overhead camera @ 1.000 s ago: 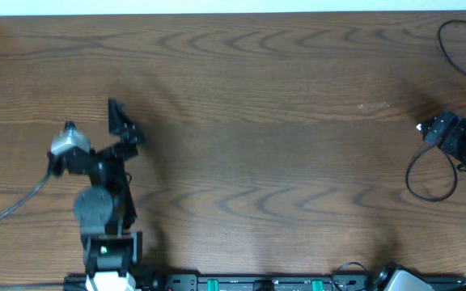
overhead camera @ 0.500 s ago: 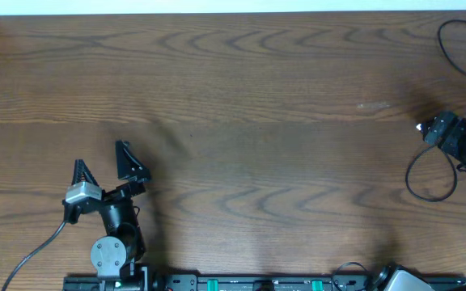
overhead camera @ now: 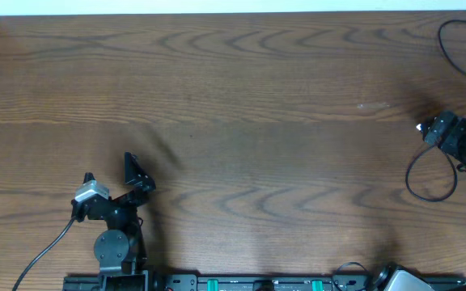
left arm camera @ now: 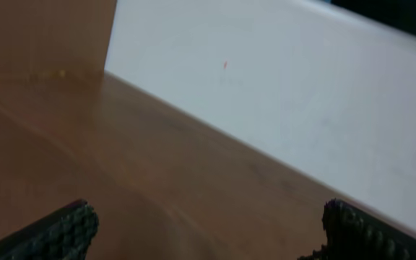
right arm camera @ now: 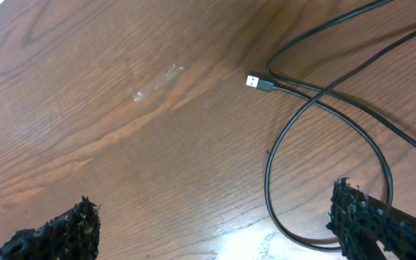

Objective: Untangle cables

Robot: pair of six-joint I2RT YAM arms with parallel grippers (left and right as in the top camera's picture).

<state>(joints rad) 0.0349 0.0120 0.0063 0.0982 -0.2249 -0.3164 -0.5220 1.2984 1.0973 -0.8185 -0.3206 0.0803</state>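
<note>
A thin black cable [right arm camera: 280, 144] lies on the wooden table, crossing itself in a loop, with a small silver USB plug [right arm camera: 256, 82] at its free end. From overhead the same loop [overhead camera: 412, 179] sits at the far right, and another strand of cable [overhead camera: 446, 50] curves at the back right. My right gripper [right arm camera: 214, 206] hovers open over the loop with nothing between its fingers. The right arm [overhead camera: 459, 139] stands at the table's right edge. My left gripper [overhead camera: 108, 170] is open and empty at the front left, far from the cables. No white cable is in view.
A white wall [left arm camera: 280, 94] borders the table's far side, and a wooden side panel [left arm camera: 42, 36] stands at the left corner. A thin dark arm wire [overhead camera: 47, 246] trails off the front left. A rail with arm bases [overhead camera: 257, 283] runs along the front edge.
The left arm has drawn back toward the front edge, its open gripper moving nearer and slightly right. The right arm and the cables have not moved.
</note>
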